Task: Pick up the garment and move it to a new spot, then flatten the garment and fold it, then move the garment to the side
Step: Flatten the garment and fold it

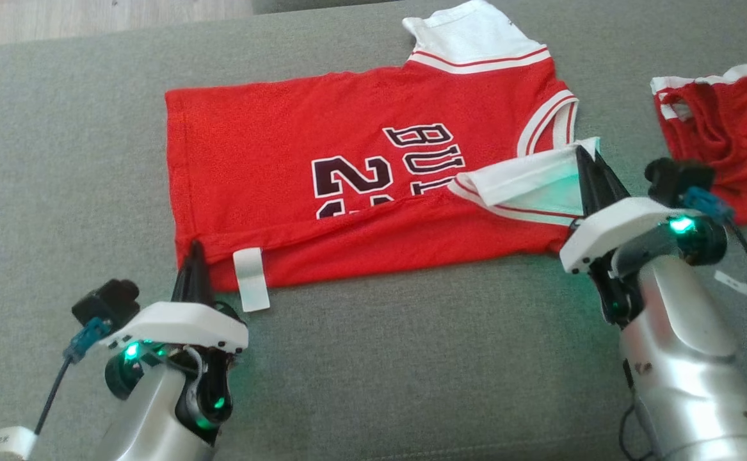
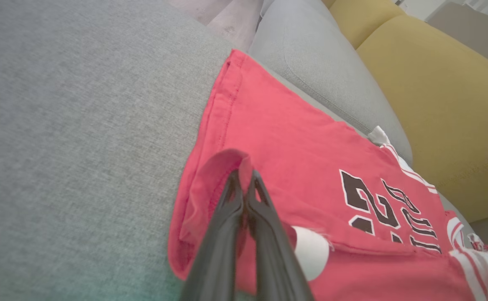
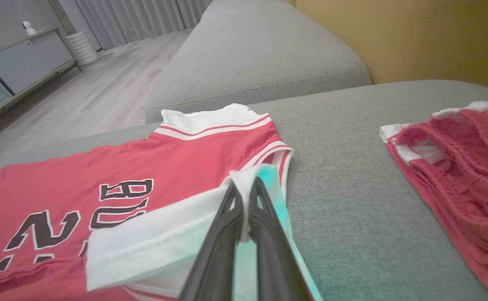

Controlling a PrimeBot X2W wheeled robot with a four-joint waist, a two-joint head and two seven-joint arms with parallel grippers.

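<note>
A wide grey fabric cushion (image 1: 373,358) carries two pieces of clothing. A red jersey (image 1: 271,160) with white sleeves and black lettering lies spread across the upper middle of the head view, hem toward the left of the frame, collar toward the right. Its lower edge is folded up over part of the number, and a white label (image 1: 251,280) lies from that fold onto the grey cloth. At the upper right, apart from the jersey, lies a crumpled red mesh garment (image 1: 731,141) with white trim.
</note>
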